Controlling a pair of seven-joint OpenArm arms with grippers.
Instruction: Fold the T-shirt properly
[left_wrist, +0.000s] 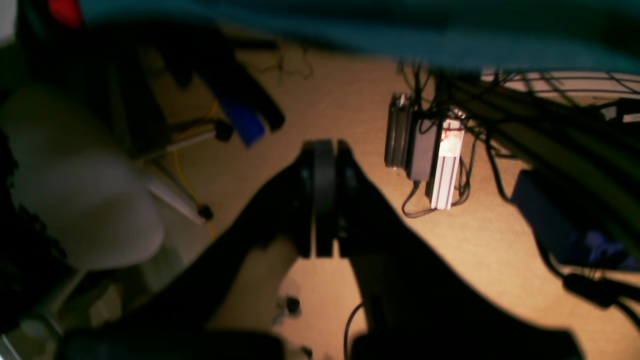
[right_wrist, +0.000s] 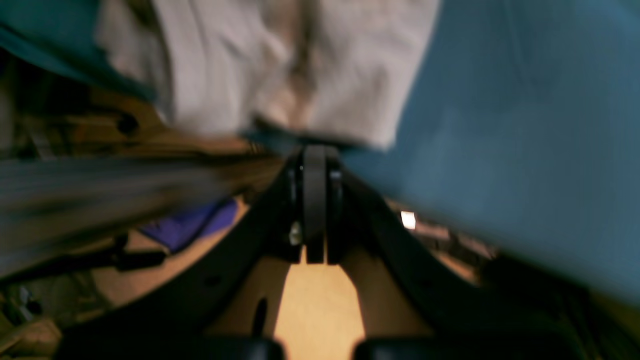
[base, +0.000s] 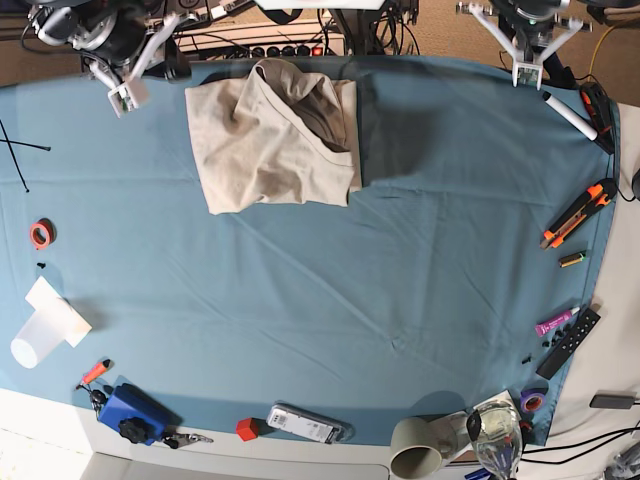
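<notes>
The T-shirt (base: 270, 140) lies folded into a rough, nearly square bundle at the far edge of the blue-teal table cloth (base: 330, 290), toward the right arm's side, its neck opening seemingly turned to the far edge, though the folds make its long axis hard to judge, and no print or readable writing shows on it. The right gripper (right_wrist: 314, 150) is closed on nothing just beside the shirt's edge. The left gripper (left_wrist: 324, 145) is likewise pressed closed and empty over tan carpet (left_wrist: 340, 100) strewn with cables (left_wrist: 525, 110).
</notes>
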